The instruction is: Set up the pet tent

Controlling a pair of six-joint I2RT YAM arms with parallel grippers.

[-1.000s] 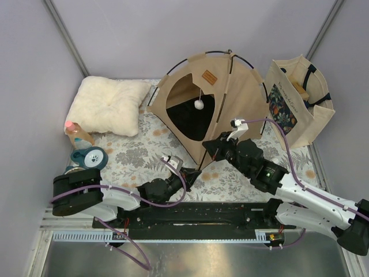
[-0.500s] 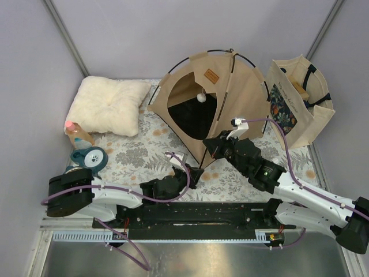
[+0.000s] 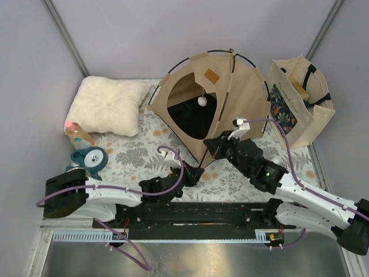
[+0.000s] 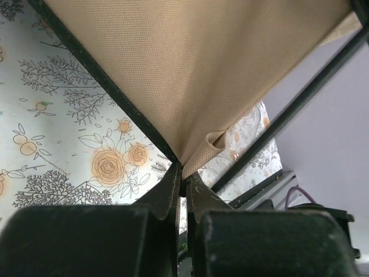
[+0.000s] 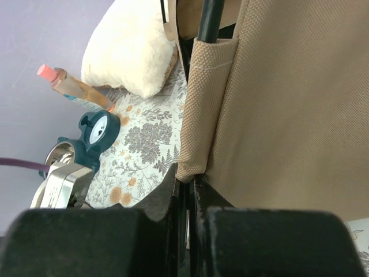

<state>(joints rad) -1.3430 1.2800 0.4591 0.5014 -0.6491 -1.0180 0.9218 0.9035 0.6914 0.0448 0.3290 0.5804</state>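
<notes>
The tan pet tent (image 3: 230, 98) stands on its black poles in the middle of the floral mat, its arched doorway facing left-front with the white pom-pom (image 3: 202, 101) hanging in it. My left gripper (image 3: 196, 172) is shut on the tent's near bottom corner; in the left wrist view the fingertips (image 4: 175, 180) pinch the point of tan fabric (image 4: 190, 69) beside a black pole (image 4: 300, 104). My right gripper (image 3: 209, 144) is shut on the tent's front edge a little higher. The right wrist view shows it (image 5: 188, 183) clamping the lower end of the pole sleeve (image 5: 199, 104).
A white fluffy cushion (image 3: 109, 104) lies at the back left. A pink-capped bottle (image 3: 78, 134) and a teal round item (image 3: 89, 157) sit in front of it. The floral-print tote bag (image 3: 300, 101) stands right of the tent. The floral mat (image 3: 132, 153) covers the table.
My left gripper has turned almost in place with the tent corner in it. The pom-pom has swung. The right gripper has hardly moved.
</notes>
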